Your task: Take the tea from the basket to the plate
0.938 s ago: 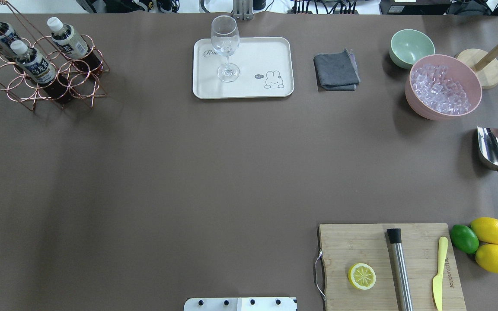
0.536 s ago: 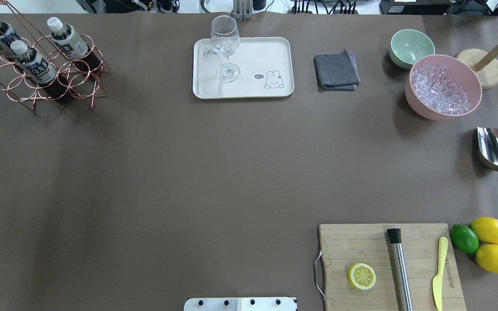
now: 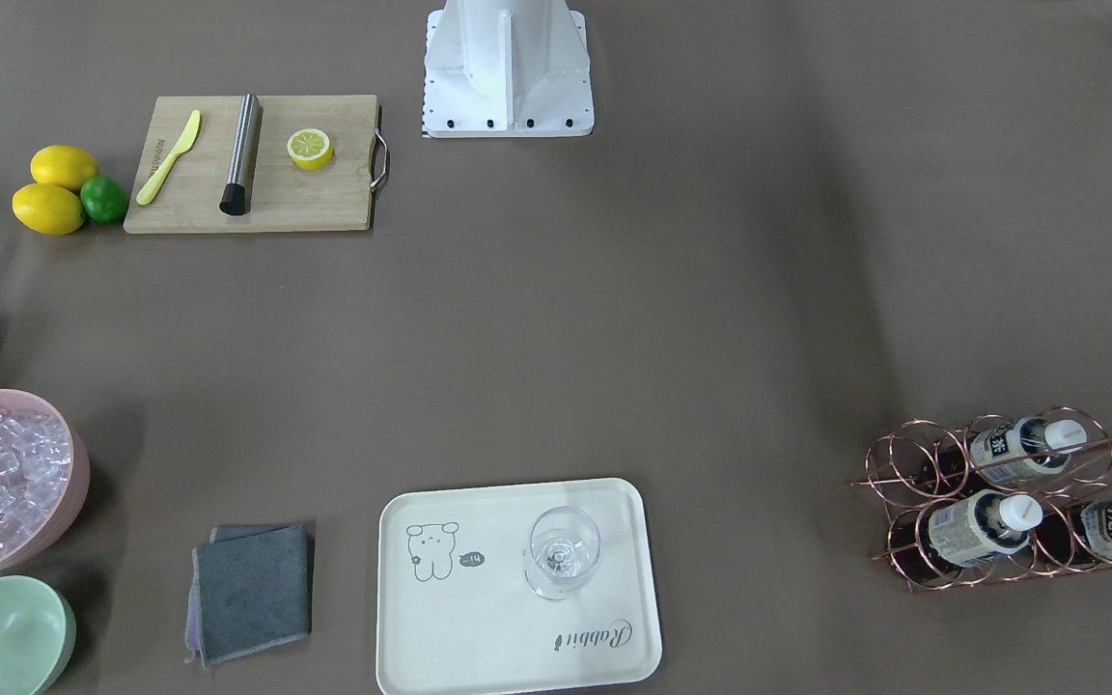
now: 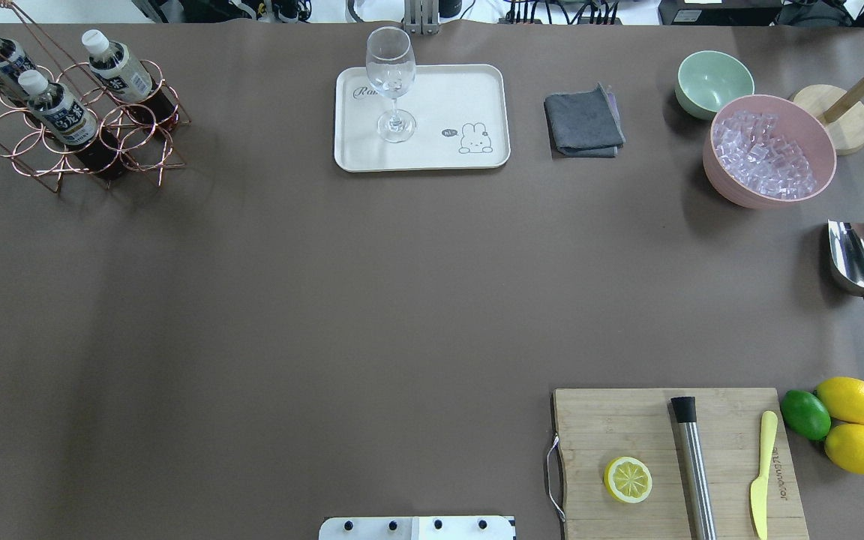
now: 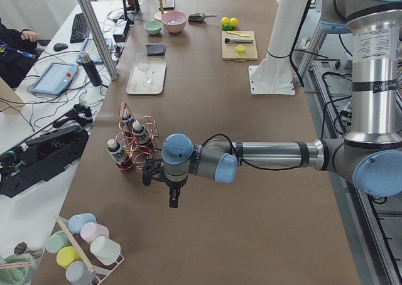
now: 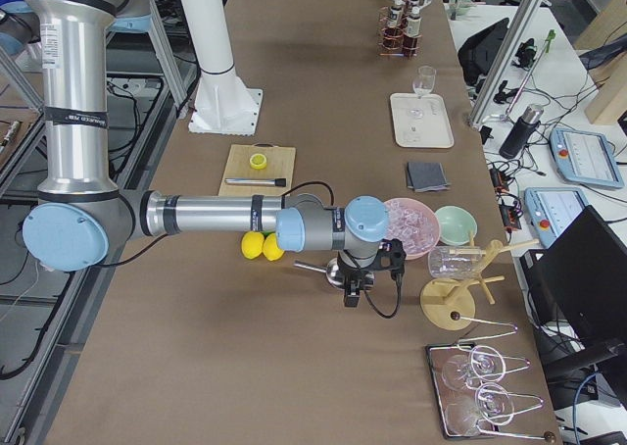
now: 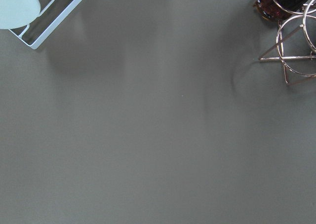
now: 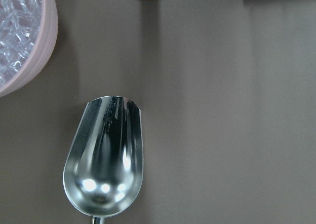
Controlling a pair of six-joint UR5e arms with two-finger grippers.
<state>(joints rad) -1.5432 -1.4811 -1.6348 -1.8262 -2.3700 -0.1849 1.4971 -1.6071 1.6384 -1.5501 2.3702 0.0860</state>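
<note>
Three tea bottles (image 4: 57, 110) with white caps stand in the rose-gold wire basket (image 4: 139, 146) at the far left of the table; they also show in the front view (image 3: 986, 526). The cream plate (image 4: 469, 97) with the rabbit drawing lies at the far middle and holds a clear stemmed glass (image 4: 391, 82). My left gripper (image 5: 174, 200) shows only in the left side view, beside the basket (image 5: 146, 148) and pointing down; I cannot tell if it is open. My right gripper (image 6: 353, 298) shows only in the right side view; I cannot tell its state.
A grey cloth (image 4: 583, 124), a mint bowl (image 4: 713, 79), a pink bowl of ice (image 4: 769, 150) and a steel scoop (image 4: 859, 259) lie to the right. A cutting board (image 4: 627, 427) holds a lemon half, a muddler and a knife, with lemons and a lime (image 4: 805, 414) beside it.
</note>
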